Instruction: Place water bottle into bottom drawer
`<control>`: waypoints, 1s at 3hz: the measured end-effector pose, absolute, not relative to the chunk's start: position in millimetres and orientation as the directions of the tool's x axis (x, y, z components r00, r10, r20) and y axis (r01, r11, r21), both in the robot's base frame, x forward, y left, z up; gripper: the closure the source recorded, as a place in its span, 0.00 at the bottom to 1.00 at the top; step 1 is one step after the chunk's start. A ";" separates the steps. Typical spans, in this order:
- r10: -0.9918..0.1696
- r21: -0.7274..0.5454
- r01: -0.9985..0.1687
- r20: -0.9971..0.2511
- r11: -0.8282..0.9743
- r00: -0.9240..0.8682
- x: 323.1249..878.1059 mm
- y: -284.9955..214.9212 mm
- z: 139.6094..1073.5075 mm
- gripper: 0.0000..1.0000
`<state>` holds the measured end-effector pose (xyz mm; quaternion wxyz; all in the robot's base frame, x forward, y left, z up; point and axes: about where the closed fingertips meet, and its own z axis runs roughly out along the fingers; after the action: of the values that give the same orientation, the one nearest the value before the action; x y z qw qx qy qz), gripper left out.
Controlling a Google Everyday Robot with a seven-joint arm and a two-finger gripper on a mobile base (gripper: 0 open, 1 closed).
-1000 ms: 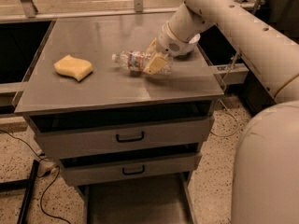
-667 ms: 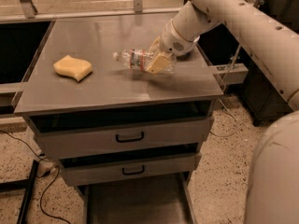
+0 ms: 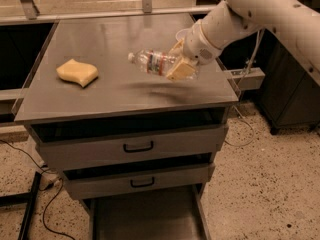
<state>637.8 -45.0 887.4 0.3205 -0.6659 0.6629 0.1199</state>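
The water bottle (image 3: pixel 156 62) is clear ribbed plastic with a white cap and a reddish-blue label. It lies almost level in the air above the right half of the grey cabinet top (image 3: pixel 115 39), cap to the left. My gripper (image 3: pixel 179 64) is shut on the water bottle at its base end, with tan fingertips (image 3: pixel 181 71) on either side. The bottom drawer (image 3: pixel 145 219) stands pulled out at the foot of the cabinet, a shallow grey tray with a flat dark floor, well below the bottle.
A yellow sponge (image 3: pixel 77 72) lies on the left of the cabinet top. Two grey drawers with black handles (image 3: pixel 138 147) (image 3: pixel 142 183) sit shut above the bottom drawer. A rail runs along the back. Cables (image 3: pixel 30 194) trail on the speckled floor at left.
My gripper has lifted the water bottle off the cabinet top and carried it slightly forward; a shadow now shows under it. The sponge has not moved.
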 end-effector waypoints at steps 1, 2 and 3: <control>-0.789 -0.302 -0.942 -0.609 0.143 0.075 591.4 -68.7 890.7 1.00; -0.780 -0.322 -0.928 -0.622 0.186 0.059 540.0 -87.9 882.0 1.00; -0.776 -0.330 -0.921 -0.629 0.207 0.051 493.7 -97.6 864.3 1.00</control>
<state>493.7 -97.6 864.3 0.3720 -0.6223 0.6818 0.0975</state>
